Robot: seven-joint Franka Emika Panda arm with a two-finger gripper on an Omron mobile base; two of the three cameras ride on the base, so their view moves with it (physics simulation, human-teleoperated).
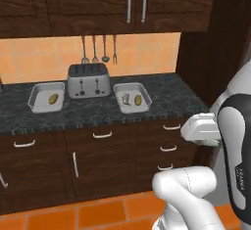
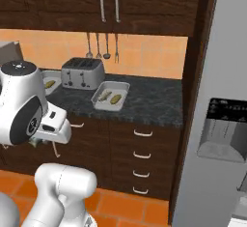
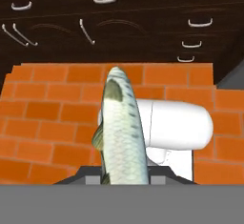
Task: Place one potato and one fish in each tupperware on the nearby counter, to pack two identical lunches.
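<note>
Fish (image 3: 119, 127) clamped in tool, hand view, trays (image 1: 132, 97) in base views

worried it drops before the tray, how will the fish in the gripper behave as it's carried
The fish is long and slim and sticks far out past the gripper, so it may swing or pivot in the grasp. Its scaly skin looks smooth, so it could slip. It stays straight with no sag, which suggests it is fairly stiff.
</note>
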